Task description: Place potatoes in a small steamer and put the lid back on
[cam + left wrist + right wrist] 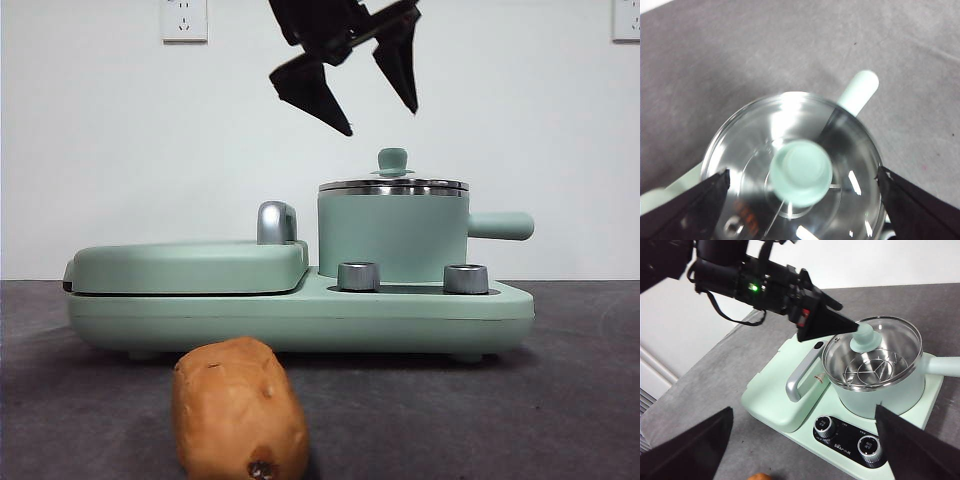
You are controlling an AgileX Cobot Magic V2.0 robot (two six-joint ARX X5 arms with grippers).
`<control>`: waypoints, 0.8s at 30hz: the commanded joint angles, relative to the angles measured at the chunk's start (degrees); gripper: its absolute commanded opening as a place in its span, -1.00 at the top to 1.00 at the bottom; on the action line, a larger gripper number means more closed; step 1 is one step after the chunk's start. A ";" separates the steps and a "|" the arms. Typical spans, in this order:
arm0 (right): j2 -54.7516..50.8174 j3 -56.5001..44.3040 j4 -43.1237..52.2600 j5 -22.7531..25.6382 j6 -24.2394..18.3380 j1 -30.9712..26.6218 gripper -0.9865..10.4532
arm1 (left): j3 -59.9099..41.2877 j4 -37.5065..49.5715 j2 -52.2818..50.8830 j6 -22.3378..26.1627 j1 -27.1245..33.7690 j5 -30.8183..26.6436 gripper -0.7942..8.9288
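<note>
**Potato waits while the lid comes first**

Potato (pixel 238 408) lies on the counter (pixel 580 400) in front of the cooker. The left gripper (pixel 345 85) hangs open above the lid (pixel 393 184), which sits on the steamer (pixel 392 235). Likely next: lower, close on the knob (pixel 801 172). The right gripper (pixel 800 450) waits open.

A flat green griddle (pixel 190 266) with chrome handle (pixel 275 222) sits beside two silver dials (pixel 359 276) on the dark table (pixel 580 400).
</note>
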 commanded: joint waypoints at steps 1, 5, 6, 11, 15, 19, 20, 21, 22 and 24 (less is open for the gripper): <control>0.20 1.14 0.07 -0.44 0.59 0.04 0.03 | 2.10 1.77 2.64 0.33 -1.05 -1.29 -0.12; 0.17 1.14 -0.15 -0.46 0.59 0.04 0.03 | 2.10 2.36 4.85 -1.18 -1.38 -1.51 -0.12; 0.17 1.14 -0.15 -0.46 0.59 0.04 0.03 | 2.10 2.36 5.16 -1.16 -1.44 -1.51 -0.12; 0.17 1.14 -0.15 -1.53 0.83 0.04 0.03 | 2.10 3.93 5.55 -1.14 -2.01 -1.51 -0.03; 0.17 1.14 -0.15 -1.53 0.98 0.04 0.03 | 2.10 2.05 5.55 -1.09 -2.14 -1.51 0.05; 0.17 1.14 -0.15 -1.51 1.01 0.04 0.03 | 2.10 1.46 5.55 -1.07 -2.19 -1.51 0.21; 0.17 1.14 -0.15 -1.53 1.03 0.04 0.03 | 2.10 1.49 5.55 -1.03 -2.19 -1.51 0.21; 0.17 1.14 -0.15 -1.51 1.05 0.04 0.03 | 2.10 1.49 5.57 -0.85 -2.19 -1.51 0.22; 0.17 1.14 -0.15 -1.51 1.09 0.04 0.03 | 2.10 1.49 5.60 -0.79 -2.19 -1.51 0.23; 0.17 1.14 -0.15 -1.53 1.22 0.04 0.03 | 2.10 1.57 5.66 -0.68 -2.19 -1.51 0.28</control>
